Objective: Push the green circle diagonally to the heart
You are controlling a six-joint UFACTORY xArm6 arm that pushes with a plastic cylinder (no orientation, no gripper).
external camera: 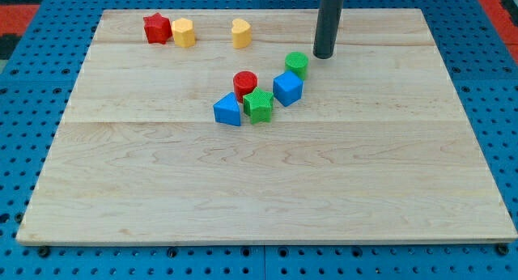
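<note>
My tip (324,56) is resting upper centre, just right of the green circle (296,64) | heart (240,33) is sitting upper left of circle, apart | blue cube (287,88) is touching circle's lower edge | board (267,191) is holding all blocks.

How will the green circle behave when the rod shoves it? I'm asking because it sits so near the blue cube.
The green circle looks like a short, flat-based cylinder, so it should probably slide on the wooden board rather than tip. Its round side may let it slip off my tip, just to its right. It nearly touches the blue cube, which might get nudged.
</note>
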